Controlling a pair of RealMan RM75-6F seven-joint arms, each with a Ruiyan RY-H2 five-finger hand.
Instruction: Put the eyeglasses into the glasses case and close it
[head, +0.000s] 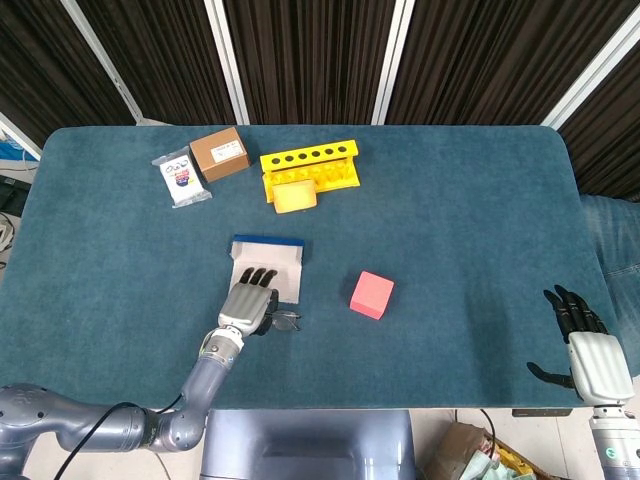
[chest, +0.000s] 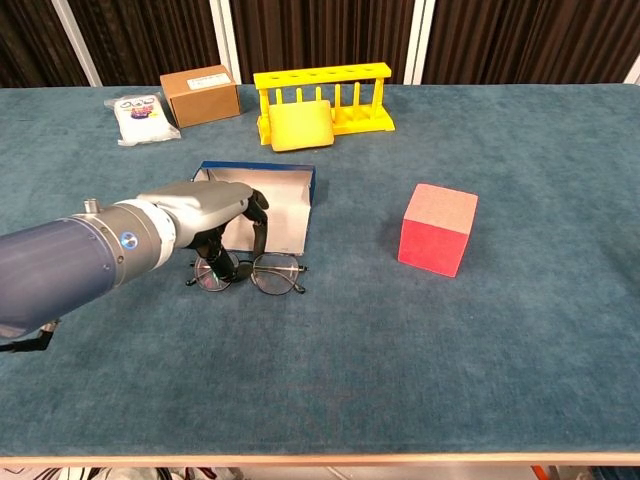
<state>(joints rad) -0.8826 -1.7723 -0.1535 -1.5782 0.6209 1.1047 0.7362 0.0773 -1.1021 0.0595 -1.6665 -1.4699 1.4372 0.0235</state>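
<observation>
Packet: a small clear packet (head: 181, 180) with a printed label lies at the far left of the table (head: 480, 200), just left of the box.
Box: a brown cardboard box (head: 219, 153) sits near the back edge, beside the packet.
Left hand: the left hand (chest: 215, 205) is palm-down over the eyeglasses, its fingers (chest: 262, 235) curled down to the frame; in the chest view the dark fingertips reach the left lens and the bridge. Whether they actually clasp the frame cannot be told.
Eyeglasses: the eyeglasses (chest: 268, 273) lie flat on the table, just in front of the case, lenses side by side; the left lens is partly hidden behind the hand.
Glasses case: the glasses case (chest: 283, 205) lies open, pale inside with a blue rim at its far edge, directly behind the eyeglasses and partly covered by the hand.
Rack: a yellow rack (head: 310, 165) with a row of holes stands behind the case, a yellow pad (head: 294, 196) leaning at its front.
Cube: a red cube (chest: 438, 228) sits right of the case, well apart from it.
Right hand: the right hand (head: 585, 345) hovers above the table's near right edge, fingers spread and holding nothing.
</observation>
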